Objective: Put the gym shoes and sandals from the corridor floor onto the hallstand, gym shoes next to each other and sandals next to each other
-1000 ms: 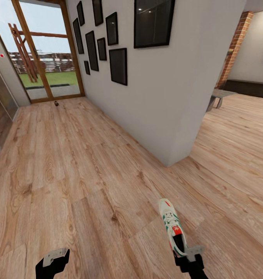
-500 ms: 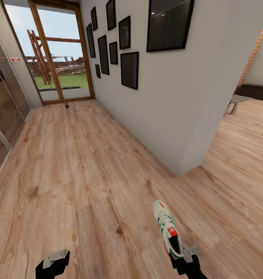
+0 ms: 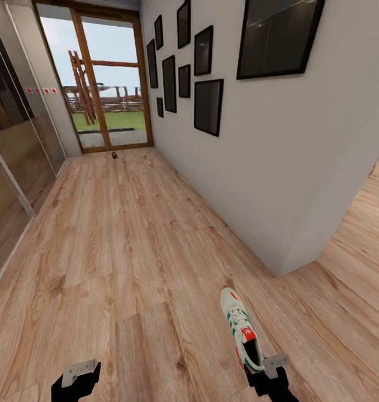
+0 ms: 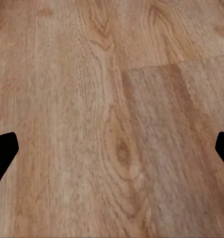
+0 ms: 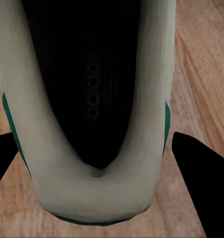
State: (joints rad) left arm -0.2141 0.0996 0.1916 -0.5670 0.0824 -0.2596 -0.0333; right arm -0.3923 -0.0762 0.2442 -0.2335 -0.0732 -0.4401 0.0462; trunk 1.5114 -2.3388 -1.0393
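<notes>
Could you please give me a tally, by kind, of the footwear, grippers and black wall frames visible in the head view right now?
Gym shoes: 1, the shoe held at its heel by the right gripper
Sandals: 0
Grippers: 2, counting the left gripper
Black wall frames: 9
Total: 12
A small dark object by the far glass door is too small to identify, so it is not counted.

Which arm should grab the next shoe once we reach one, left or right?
Left. The right gripper is shut on a gym shoe at its heel, while the left gripper hangs open over bare corridor floor, so it is likely free.
</notes>
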